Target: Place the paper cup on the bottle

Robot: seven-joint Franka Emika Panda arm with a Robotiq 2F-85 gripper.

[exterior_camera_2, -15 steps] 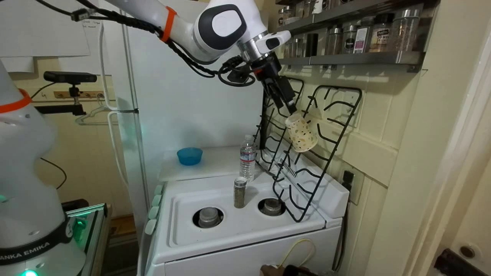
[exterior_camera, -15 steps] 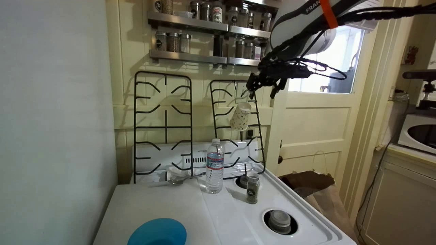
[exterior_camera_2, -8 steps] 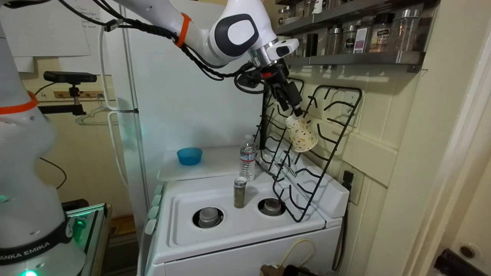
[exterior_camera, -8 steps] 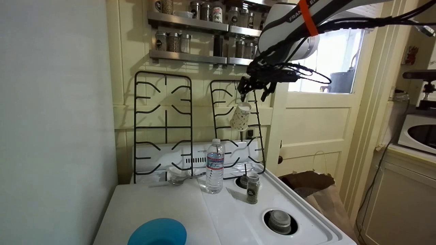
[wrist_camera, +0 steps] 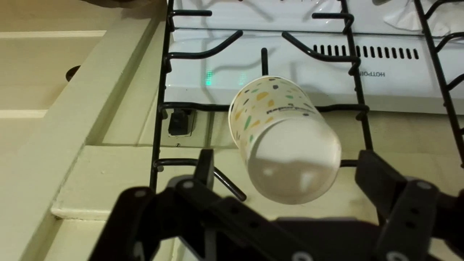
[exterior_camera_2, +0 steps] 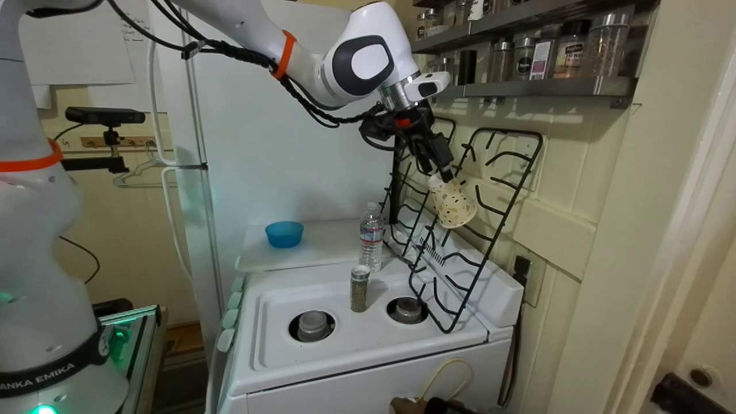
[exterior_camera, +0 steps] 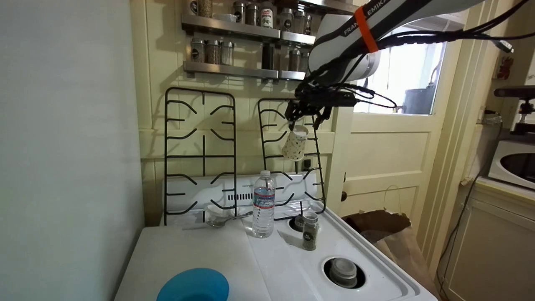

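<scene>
The cream paper cup (exterior_camera: pixel 295 144) with coloured flecks hangs on the rear upright stove grate, tilted, with its base up and its rim lower. It also shows in an exterior view (exterior_camera_2: pixel 453 204) and in the wrist view (wrist_camera: pixel 279 101). My gripper (wrist_camera: pixel 291 168) is open, with one finger on each side of the cup's base and a visible gap on both sides. In both exterior views the gripper (exterior_camera: pixel 304 126) is at the cup's upper end, coming in at a slant (exterior_camera_2: pixel 438 172). The clear bottle (exterior_camera: pixel 263 209), capped, stands upright on the stove top, lower than the cup (exterior_camera_2: pixel 371 238).
Black grates (exterior_camera: pixel 201 156) lean on the wall behind the bottle. A spice jar (exterior_camera_2: pixel 359 289) stands near the bottle. A blue bowl (exterior_camera_2: pixel 284 234) sits on the white board beside the fridge. A spoon (exterior_camera: pixel 217 223) lies behind it. Spice shelves (exterior_camera_2: pixel 546 87) hang above.
My gripper has moved down and towards the cup, staying open, so its fingers now stand at the cup's upper end. The cup and bottle have not moved.
</scene>
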